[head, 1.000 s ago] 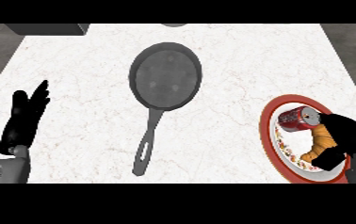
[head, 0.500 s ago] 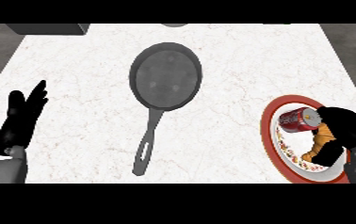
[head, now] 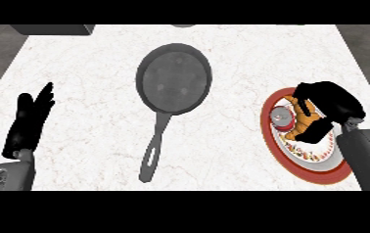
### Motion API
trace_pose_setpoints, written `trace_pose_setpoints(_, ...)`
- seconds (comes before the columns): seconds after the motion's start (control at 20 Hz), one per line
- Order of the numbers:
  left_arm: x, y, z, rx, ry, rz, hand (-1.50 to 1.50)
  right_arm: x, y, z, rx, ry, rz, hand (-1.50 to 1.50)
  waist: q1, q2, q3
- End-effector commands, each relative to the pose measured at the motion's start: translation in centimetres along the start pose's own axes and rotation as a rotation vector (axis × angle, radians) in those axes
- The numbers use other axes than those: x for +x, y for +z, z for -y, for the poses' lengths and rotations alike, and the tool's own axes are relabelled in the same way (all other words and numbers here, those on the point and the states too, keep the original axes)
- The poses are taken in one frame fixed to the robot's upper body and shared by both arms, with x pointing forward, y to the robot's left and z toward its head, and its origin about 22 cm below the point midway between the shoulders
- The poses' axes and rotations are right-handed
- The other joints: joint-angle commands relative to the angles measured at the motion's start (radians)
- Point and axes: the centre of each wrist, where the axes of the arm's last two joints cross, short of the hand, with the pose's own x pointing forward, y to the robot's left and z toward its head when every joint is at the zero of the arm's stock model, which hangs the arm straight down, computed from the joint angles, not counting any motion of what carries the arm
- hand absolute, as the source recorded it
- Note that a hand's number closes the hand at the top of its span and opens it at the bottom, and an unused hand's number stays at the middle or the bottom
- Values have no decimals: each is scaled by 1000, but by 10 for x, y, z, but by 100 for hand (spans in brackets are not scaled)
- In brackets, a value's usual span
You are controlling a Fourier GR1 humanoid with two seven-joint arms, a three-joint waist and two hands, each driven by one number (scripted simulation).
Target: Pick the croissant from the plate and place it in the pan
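Observation:
An orange-brown croissant [head: 302, 118] sits over the white plate with a red rim [head: 290, 164] at the right of the counter. My right hand [head: 329, 102] is over the plate, fingers and thumb curled round the croissant, hiding its right part. A dark grey pan [head: 174, 77] lies in the middle of the counter, its handle [head: 154, 150] pointing toward me. My left hand [head: 29, 122] rests open at the left edge, fingers up, far from the pan.
A red can [head: 281, 119] stands on the plate just left of the croissant, touching or nearly touching it. A printed floral pattern runs along the plate's near side. White marble counter stretches between pan and plate.
My right hand has moved up and left over the plate and closed round the croissant, which shifted with it. The red can now shows further left. The left hand stayed put.

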Motion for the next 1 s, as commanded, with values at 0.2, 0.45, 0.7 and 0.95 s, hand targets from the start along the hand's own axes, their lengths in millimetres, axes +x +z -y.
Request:
trace_pose_setpoints(0.2,5,1,-2,15,-4,-13,0,26,-5,46,-462,-123,251,150,-11,-6,2)
trace_pose_setpoints(0.45,8,-4,-8,19,12,-15,0,64,-8,69,-512,-192,363,150,-10,-3,0)
trace_pose_setpoints(0.7,8,14,5,-6,-2,-4,0,103,-19,94,-488,-256,385,150,-3,-3,0)
trace_pose_setpoints(0.95,-8,4,-17,2,-10,-15,0,156,-46,80,-476,-384,385,150,-1,-1,0)
